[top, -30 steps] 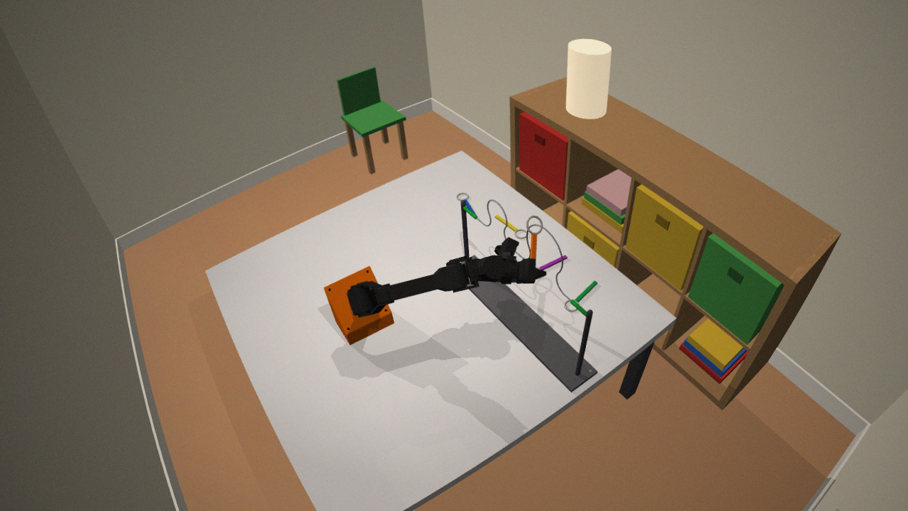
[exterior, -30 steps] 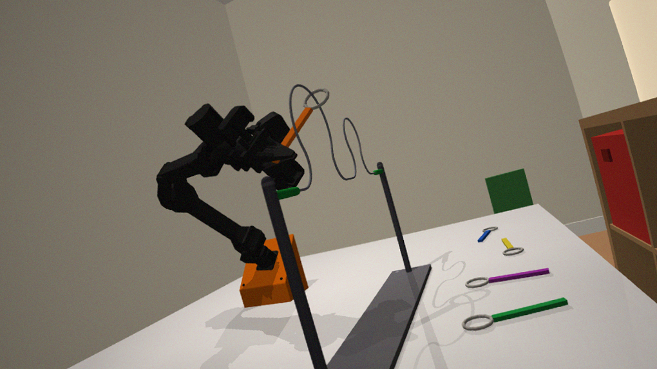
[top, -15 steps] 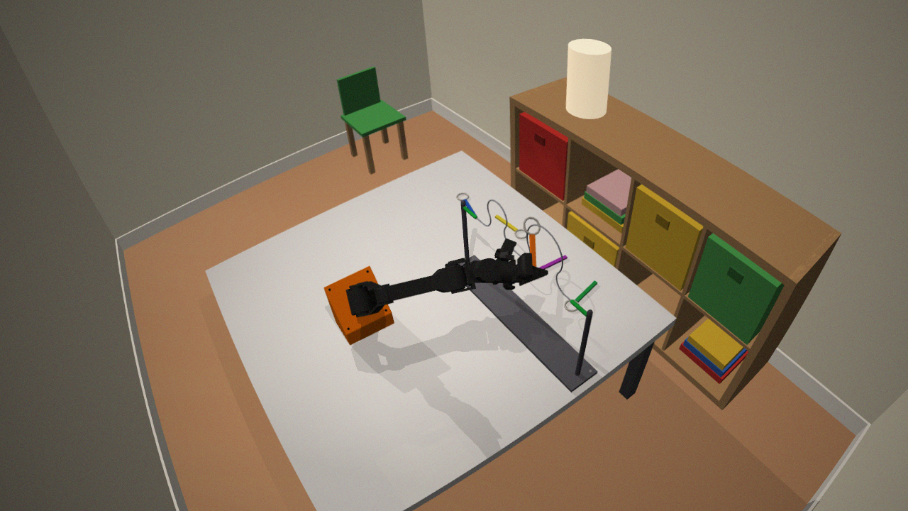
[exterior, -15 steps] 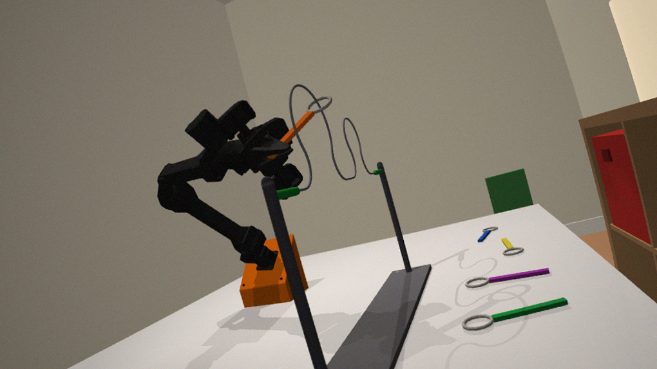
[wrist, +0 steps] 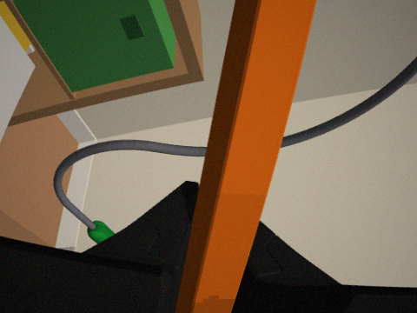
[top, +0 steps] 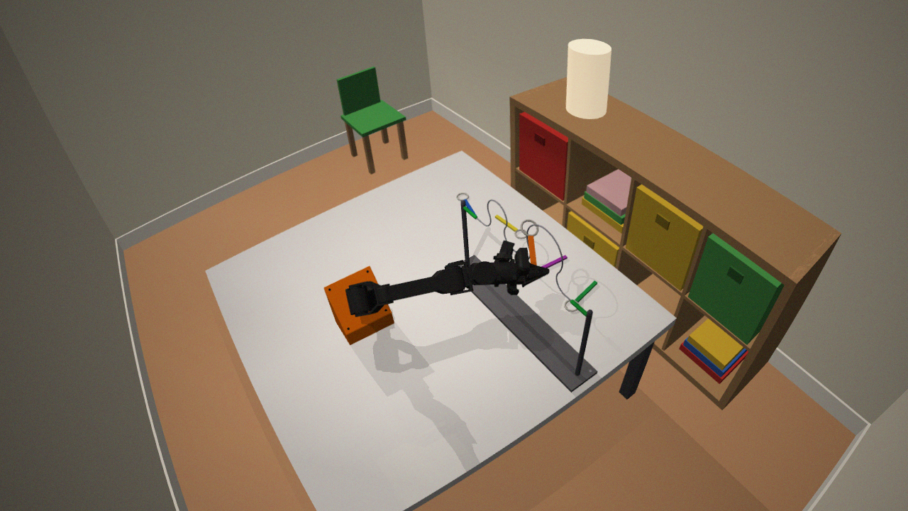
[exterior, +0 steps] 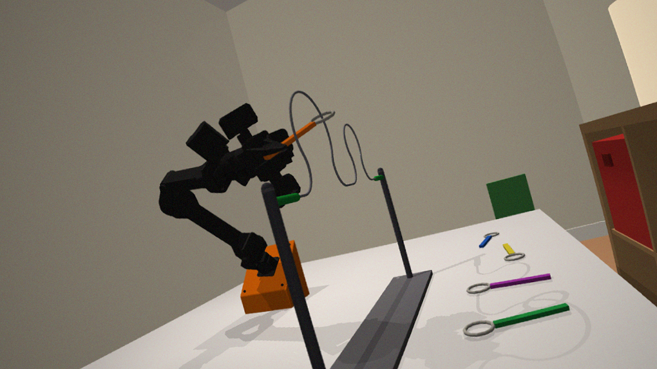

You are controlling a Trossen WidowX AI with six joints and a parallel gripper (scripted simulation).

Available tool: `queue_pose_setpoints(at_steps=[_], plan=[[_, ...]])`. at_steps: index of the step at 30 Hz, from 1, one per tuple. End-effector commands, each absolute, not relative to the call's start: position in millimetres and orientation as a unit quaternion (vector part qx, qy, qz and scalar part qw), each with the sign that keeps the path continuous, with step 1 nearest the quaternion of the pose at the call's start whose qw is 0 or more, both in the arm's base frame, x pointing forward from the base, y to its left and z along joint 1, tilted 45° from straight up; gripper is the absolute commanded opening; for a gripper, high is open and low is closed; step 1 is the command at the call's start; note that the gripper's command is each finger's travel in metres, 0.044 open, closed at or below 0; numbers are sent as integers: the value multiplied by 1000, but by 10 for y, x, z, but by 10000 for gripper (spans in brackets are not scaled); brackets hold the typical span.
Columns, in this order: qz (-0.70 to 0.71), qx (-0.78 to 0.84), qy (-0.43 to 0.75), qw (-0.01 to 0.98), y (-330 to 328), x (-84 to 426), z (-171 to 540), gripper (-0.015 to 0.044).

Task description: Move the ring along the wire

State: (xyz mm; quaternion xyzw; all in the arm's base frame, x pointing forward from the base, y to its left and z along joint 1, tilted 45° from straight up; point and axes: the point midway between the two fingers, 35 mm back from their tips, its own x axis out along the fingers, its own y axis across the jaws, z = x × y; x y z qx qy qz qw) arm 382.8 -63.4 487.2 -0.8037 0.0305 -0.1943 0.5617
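My gripper (top: 540, 271) (exterior: 280, 147) (wrist: 200, 196) is shut on the orange handle (top: 532, 249) (exterior: 303, 131) (wrist: 252, 130). The handle slants up from the fingers to the grey ring (exterior: 333, 113), which lies nearly flat around the grey wire (exterior: 298, 92) (wrist: 130, 144), on the tall loop's limb towards the far post (exterior: 395, 225). Whether ring and wire touch is unclear. The near post (exterior: 299, 304) (top: 584, 343) bears one green part (exterior: 288, 198) (wrist: 100, 231), below the gripper; the far post bears the other green part (exterior: 378, 178). The ring is outside the wrist view, where the wire passes behind the handle.
The posts stand on a dark base strip (top: 533, 336) (exterior: 377, 338). Loose rings with green (exterior: 531, 315), purple (exterior: 521, 281), yellow (exterior: 509, 248) and blue (exterior: 485, 242) handles lie on the table beyond it. A shelf unit (top: 698, 127) stands behind the table.
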Motion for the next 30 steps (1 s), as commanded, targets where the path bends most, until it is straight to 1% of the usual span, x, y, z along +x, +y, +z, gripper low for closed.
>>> queue_pose_setpoints(at_steps=[1, 30], plan=[[-197, -822, 20, 535, -618, 3828, 4874, -150], [-223, -898, -34, 378, -534, 3812, 4999, -150]])
